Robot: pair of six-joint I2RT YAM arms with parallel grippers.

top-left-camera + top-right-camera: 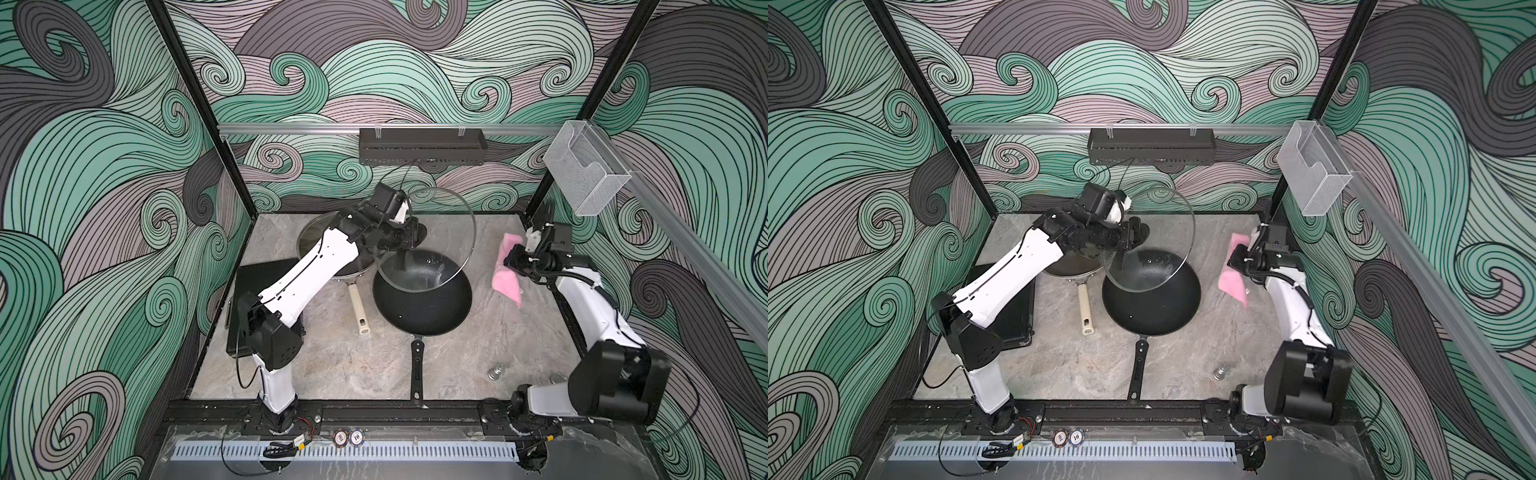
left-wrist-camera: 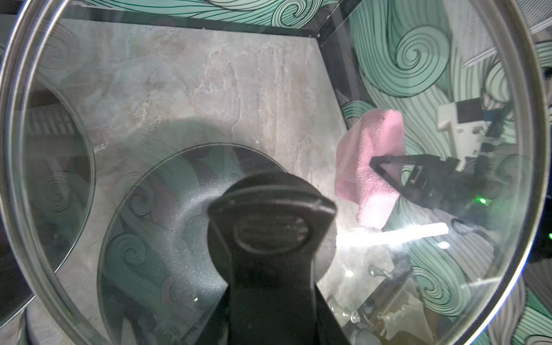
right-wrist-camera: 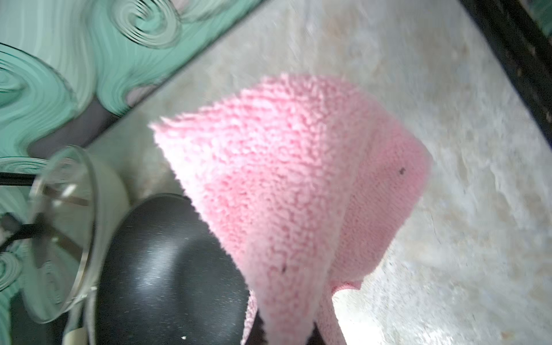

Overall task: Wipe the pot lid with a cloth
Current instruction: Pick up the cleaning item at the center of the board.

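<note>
At frame centre, surface (image 1: 332, 365): a grey stone-look slab with a black pan (image 1: 424, 307) in the middle.
pot lid (image 1: 451, 224): clear glass with a metal rim. It is held off the surface above the far edge of the black pan and tilted partway, about halfway to upright. It sits just above frame centre in both top views.
cloth (image 1: 505, 284): a pink terry rag at the right of the frame, draped from the right hand, with its long axis running from upper to lower frame. It seems raised, but whether its lowest corner touches the surface I cannot tell.
left hand (image 1: 411, 237): clamped on the lid's black knob (image 2: 270, 230), on the side of the glass facing left of frame.
right hand (image 1: 514, 261): fingers together, pinching the cloth near its middle. One dark finger (image 2: 385, 168) crosses the pink in the left wrist view.
relation: the pot lid lies left-of-frame from the cloth, near but apart, with bare surface between them. Its knobless inner face looks toward the cloth.
next move, as a judgement: the right arm, already carrying the cloth, takes it leftward in the frame onto that face while the left hand steadies the glass.
</note>
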